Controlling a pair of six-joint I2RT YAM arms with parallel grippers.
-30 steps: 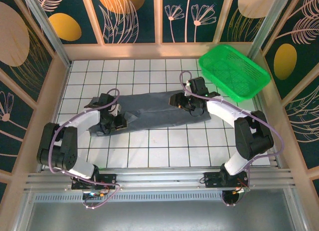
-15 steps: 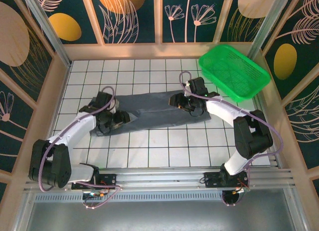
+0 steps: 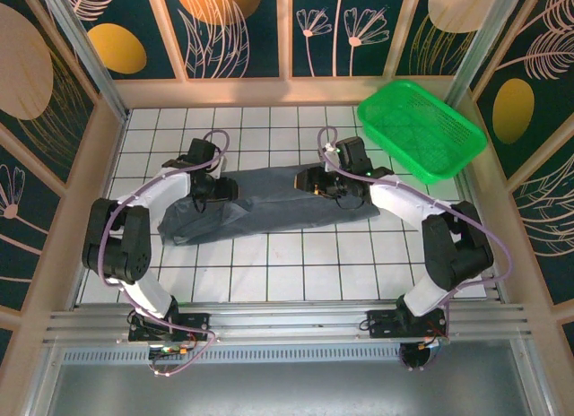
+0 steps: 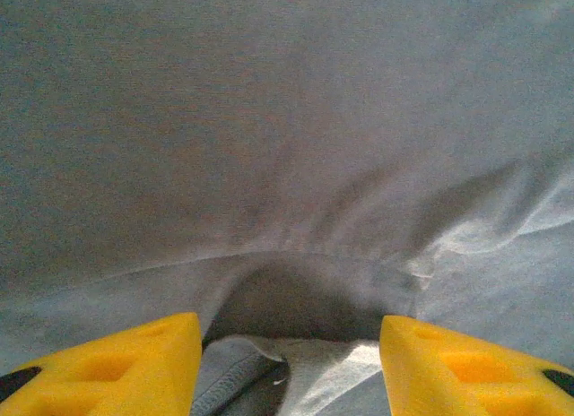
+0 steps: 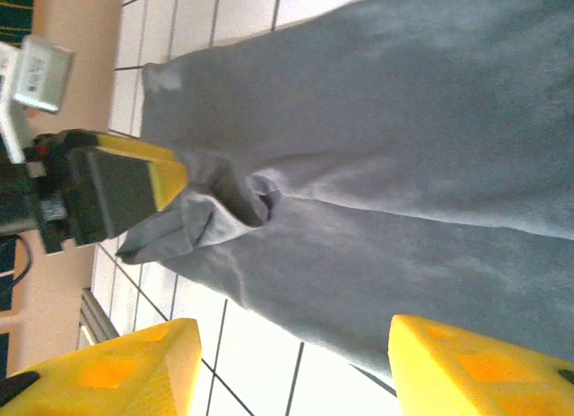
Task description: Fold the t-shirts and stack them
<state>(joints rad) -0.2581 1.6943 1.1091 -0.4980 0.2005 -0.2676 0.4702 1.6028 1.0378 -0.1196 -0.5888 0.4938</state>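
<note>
On white tiled table (image 3: 269, 265), grey t-shirt (image 3: 269, 201) spread; floral walls (image 3: 240, 30) around; both jaws released.

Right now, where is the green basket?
In the top view the basket sits empty in the far right corner of the table, just beyond the right end of the t-shirt and not touching it.
</note>
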